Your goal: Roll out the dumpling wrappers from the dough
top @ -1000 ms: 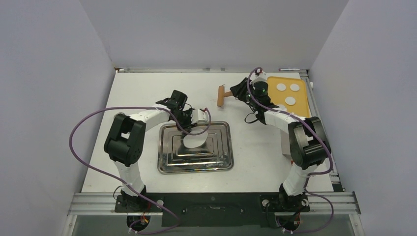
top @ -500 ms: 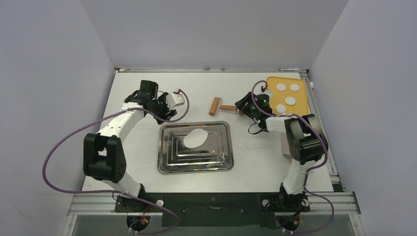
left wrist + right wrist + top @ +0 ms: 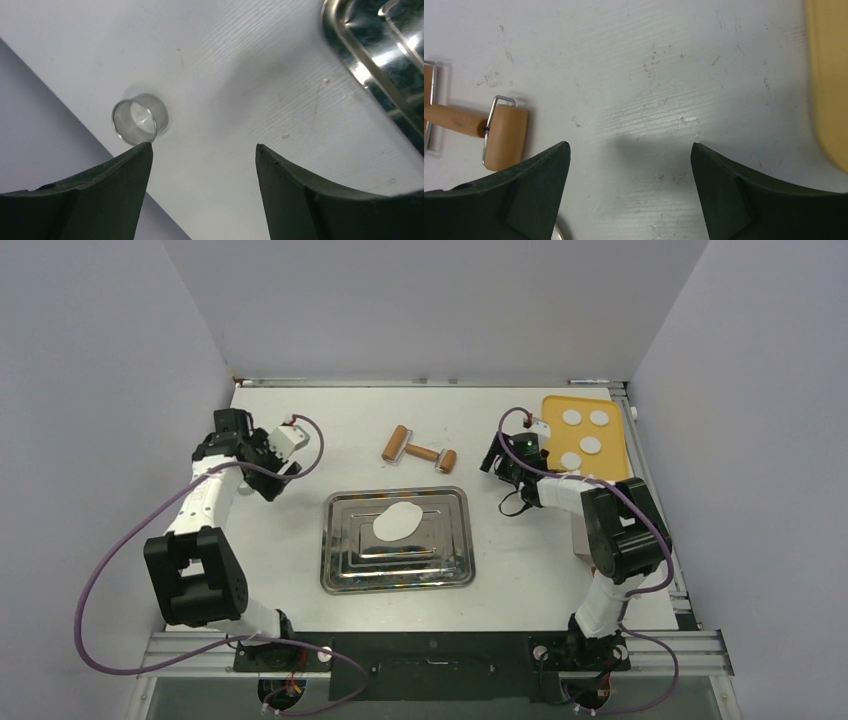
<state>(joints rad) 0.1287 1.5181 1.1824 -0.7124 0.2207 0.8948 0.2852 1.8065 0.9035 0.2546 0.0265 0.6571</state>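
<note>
Four dumpling wrappers (image 3: 591, 444) lie on the yellow board (image 3: 613, 466), beyond the steel tray's (image 3: 333, 570) far right corner. The left fingers (image 3: 115, 190) and right fingers (image 3: 534, 185) are spread apart, holding nothing.

The table (image 3: 285, 585) bears a tray (image 3: 345, 576), roller (image 3: 420, 451), yellow board (image 3: 615, 440) — and ring (image 3: 150, 117).

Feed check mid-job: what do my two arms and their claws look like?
The left arm and right arm have white links and bulky black joints, each trailed by a looping purple cable. The left claw and right claw each have two dark, curved fingers tapering to blunt tips.
</note>
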